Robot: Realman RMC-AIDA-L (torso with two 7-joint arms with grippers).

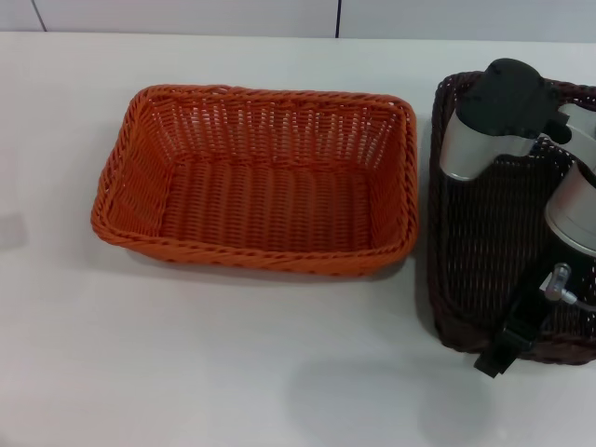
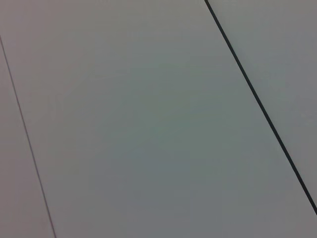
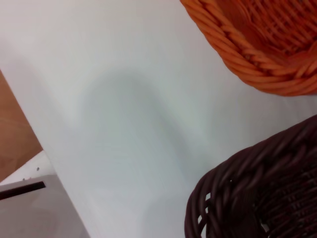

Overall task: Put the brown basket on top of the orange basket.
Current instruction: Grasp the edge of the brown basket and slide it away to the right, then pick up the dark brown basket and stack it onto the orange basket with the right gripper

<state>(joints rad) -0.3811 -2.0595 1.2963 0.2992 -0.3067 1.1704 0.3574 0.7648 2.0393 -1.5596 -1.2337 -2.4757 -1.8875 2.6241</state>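
Observation:
The orange basket (image 1: pixel 270 94) lies empty on the white table, left of centre in the head view. Just to its right, a narrow gap away, lies the brown basket (image 1: pixel 436 233), partly cut off by the head view's edge. My right arm reaches over the brown basket from the far side, and my right gripper (image 1: pixel 507 343) is down at its near rim. The right wrist view shows a corner of the brown basket (image 3: pixel 237 188) close up and a corner of the orange basket (image 3: pixel 257 64) beyond it. My left gripper is out of view.
The white table (image 1: pixel 233 372) stretches in front of and to the left of both baskets. A wall with dark seams stands behind it. The right wrist view shows the table's edge, with brown floor (image 3: pixel 12 134) beyond it. The left wrist view shows only a pale panel (image 2: pixel 148 124).

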